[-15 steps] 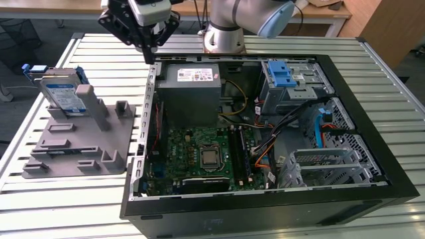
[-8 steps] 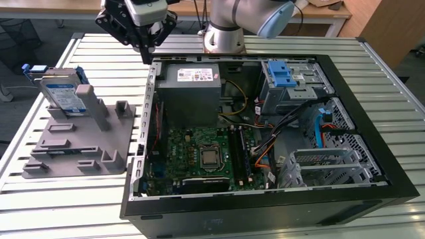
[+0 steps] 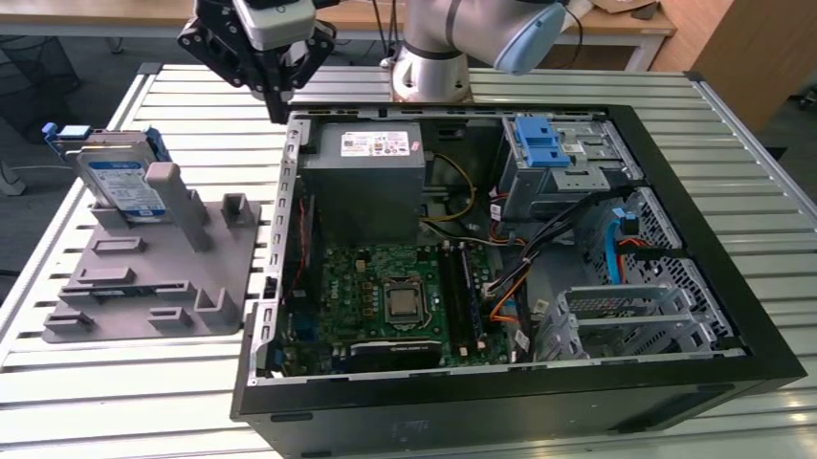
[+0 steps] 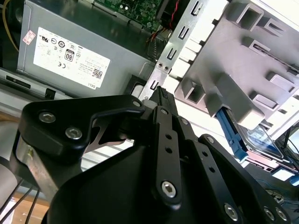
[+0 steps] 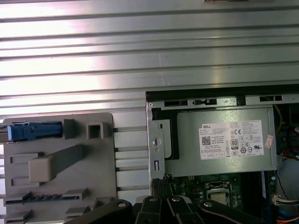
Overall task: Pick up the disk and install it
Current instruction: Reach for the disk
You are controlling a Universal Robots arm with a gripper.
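The disk (image 3: 119, 180) stands on edge in the grey holder (image 3: 153, 282) at the exterior view's left, a silver drive with a white-and-blue label inside a blue carrier bracket. Its blue bracket shows in the first wrist view as the disk (image 5: 35, 131) seen edge-on, and in the second wrist view as the disk (image 4: 259, 140) behind the holder's posts. My gripper (image 3: 276, 110) hangs above the far left corner of the open computer case (image 3: 287, 287), apart from the disk. Its black fingers (image 4: 161, 100) are shut together with nothing between them.
Inside the case lie the grey power-supply box (image 3: 370, 163), the green motherboard (image 3: 396, 296) and a drive cage with a blue latch (image 3: 542, 143) at the far right. Everything rests on a slatted metal table (image 3: 191, 105). The arm's base (image 3: 428, 72) stands behind the case.
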